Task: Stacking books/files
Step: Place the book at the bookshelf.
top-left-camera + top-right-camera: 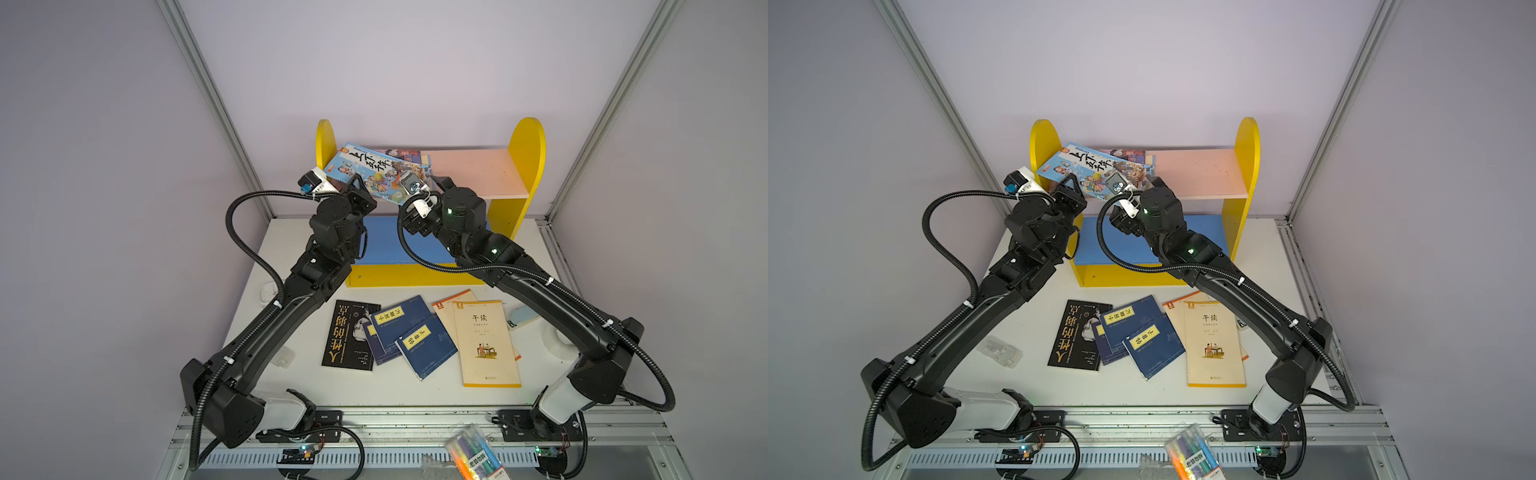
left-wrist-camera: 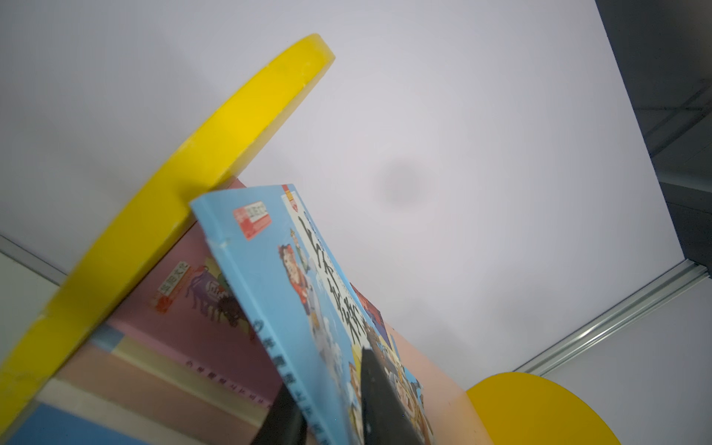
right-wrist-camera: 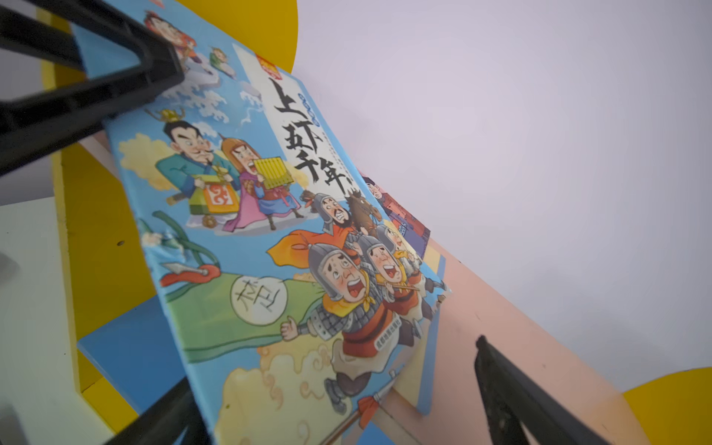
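Note:
A blue cartoon book (image 1: 374, 170) (image 1: 1092, 170) (image 3: 250, 231) leans tilted on a flat pile with a pink cartoon book (image 2: 185, 293) on the yellow shelf's pink upper board (image 1: 473, 170). Its spine edge (image 2: 269, 277) lies between the fingers of my left gripper (image 1: 357, 183) (image 2: 327, 371); whether they press it does not show. My right gripper (image 1: 428, 187) (image 3: 331, 366) is open, its fingers wide either side of the book's lower corner. On the table lie a black book (image 1: 349, 334), navy books (image 1: 428, 345) and cream books (image 1: 486, 340).
The yellow shelf's side panels (image 1: 528, 141) flank the upper board, with a blue lower board (image 1: 386, 241) below. A white clock (image 1: 268, 289), a clear plastic piece (image 1: 282, 357) and a light-blue block (image 1: 521, 318) lie on the table. A marker pack (image 1: 473, 453) sits at the front rail.

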`<move>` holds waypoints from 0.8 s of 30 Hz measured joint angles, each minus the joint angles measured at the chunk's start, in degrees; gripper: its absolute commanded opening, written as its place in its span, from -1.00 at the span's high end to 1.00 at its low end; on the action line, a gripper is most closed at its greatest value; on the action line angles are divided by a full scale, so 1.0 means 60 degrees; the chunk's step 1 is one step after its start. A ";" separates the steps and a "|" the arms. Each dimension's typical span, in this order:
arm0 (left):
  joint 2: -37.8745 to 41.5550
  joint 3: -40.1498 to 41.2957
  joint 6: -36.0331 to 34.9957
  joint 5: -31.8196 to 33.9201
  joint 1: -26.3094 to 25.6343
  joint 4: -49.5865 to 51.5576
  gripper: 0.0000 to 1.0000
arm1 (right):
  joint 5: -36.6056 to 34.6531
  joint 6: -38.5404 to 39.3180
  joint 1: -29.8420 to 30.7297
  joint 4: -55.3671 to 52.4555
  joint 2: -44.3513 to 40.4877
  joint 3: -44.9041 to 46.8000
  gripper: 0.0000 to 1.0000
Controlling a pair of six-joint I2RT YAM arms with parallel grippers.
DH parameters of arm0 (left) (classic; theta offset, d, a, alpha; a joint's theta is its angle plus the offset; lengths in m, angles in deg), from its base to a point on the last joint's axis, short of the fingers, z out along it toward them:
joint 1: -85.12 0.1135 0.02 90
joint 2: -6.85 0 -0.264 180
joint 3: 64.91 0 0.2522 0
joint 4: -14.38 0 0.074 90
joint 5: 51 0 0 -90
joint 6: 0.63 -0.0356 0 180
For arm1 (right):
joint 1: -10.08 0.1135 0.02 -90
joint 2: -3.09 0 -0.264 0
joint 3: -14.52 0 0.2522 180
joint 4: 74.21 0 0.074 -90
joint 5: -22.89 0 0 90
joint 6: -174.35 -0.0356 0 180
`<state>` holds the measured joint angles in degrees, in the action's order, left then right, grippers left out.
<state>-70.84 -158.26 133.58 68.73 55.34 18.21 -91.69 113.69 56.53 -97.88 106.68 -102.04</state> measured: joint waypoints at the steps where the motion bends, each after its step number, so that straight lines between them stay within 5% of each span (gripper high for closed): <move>1: 0.0007 0.0025 0.0000 -0.0055 0.0007 0.0015 0.27 | 0.0000 -0.0007 -0.0040 -0.0095 0.0055 -0.0098 -0.97; 13: 0.0295 0.0251 -0.0226 -0.1100 0.0175 0.0637 -0.51 | 0.0714 -0.0605 -0.0481 -0.1432 0.0178 -0.0616 -0.96; 24: 0.0583 0.0226 -0.0543 -0.2419 0.0772 0.1490 -0.72 | 0.3177 -0.1173 -0.0882 -0.2586 0.0076 -0.0929 -0.96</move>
<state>-67.34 -156.91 130.32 54.22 59.98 27.15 -72.63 106.65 51.24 -113.40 107.14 -107.62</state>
